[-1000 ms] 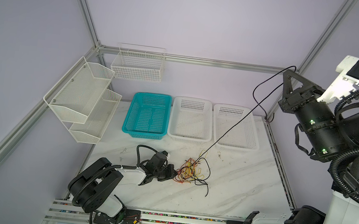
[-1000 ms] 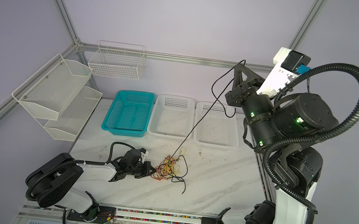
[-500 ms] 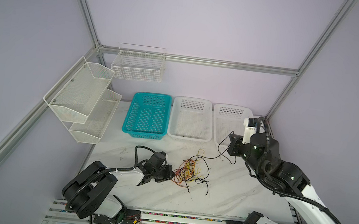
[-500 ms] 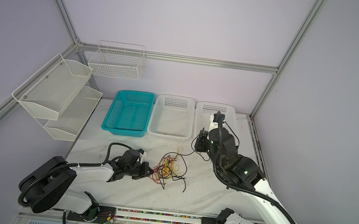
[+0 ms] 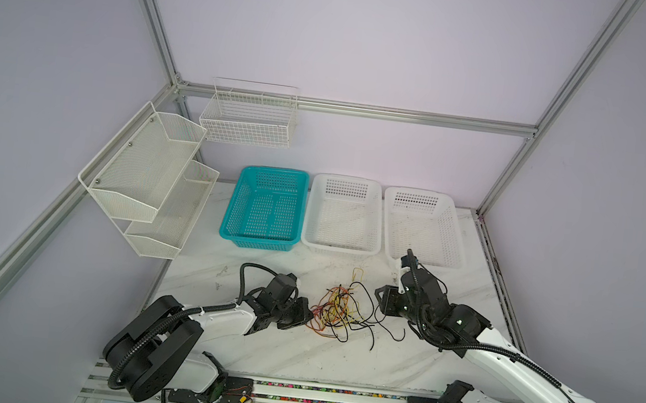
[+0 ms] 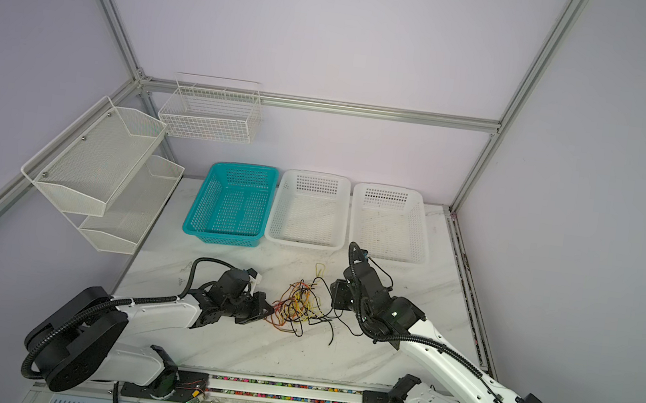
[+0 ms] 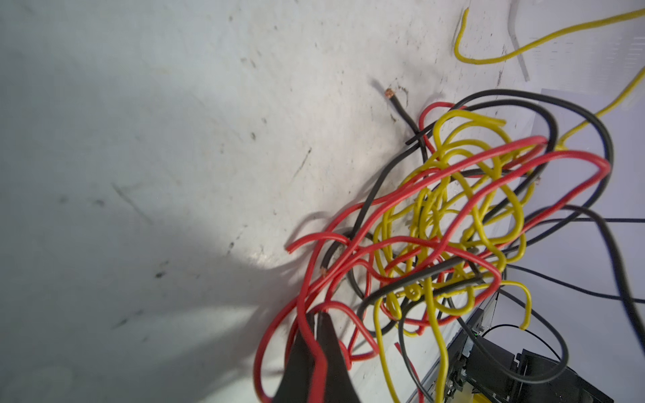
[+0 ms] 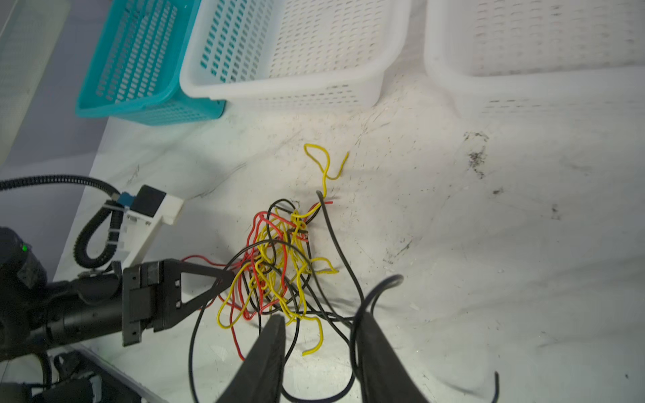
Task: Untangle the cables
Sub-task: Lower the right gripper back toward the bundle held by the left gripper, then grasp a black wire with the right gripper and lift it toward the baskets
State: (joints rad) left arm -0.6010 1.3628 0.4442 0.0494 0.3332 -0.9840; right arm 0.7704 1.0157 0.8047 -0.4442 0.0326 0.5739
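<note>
The cables (image 5: 337, 313) lie as one knot of thin black, yellow and red wires on the marble table (image 5: 294, 354), and both top views show the cables (image 6: 300, 306). My left gripper (image 5: 307, 318) lies low at the knot's left edge. In the left wrist view this left gripper (image 7: 316, 315) is shut on a red cable (image 7: 318, 363). My right gripper (image 5: 380, 301) sits just right of the knot, and in the right wrist view that right gripper (image 8: 321, 319) is open. A loose black cable (image 8: 353, 352) loops between its fingers, and neither finger pinches it.
A teal basket (image 5: 255, 240) and two white baskets (image 5: 341, 246) (image 5: 456, 227) stand in a row behind the cables. White mesh shelves (image 5: 149, 173) hang on the left wall. A wire basket (image 5: 250, 118) hangs on the back wall. The arms' rail (image 5: 331, 392) runs along the front edge.
My right arm has come down from high above the table to just right of the knot. Its jaws have opened, and the long black cable it held up has dropped. The left gripper has barely moved.
</note>
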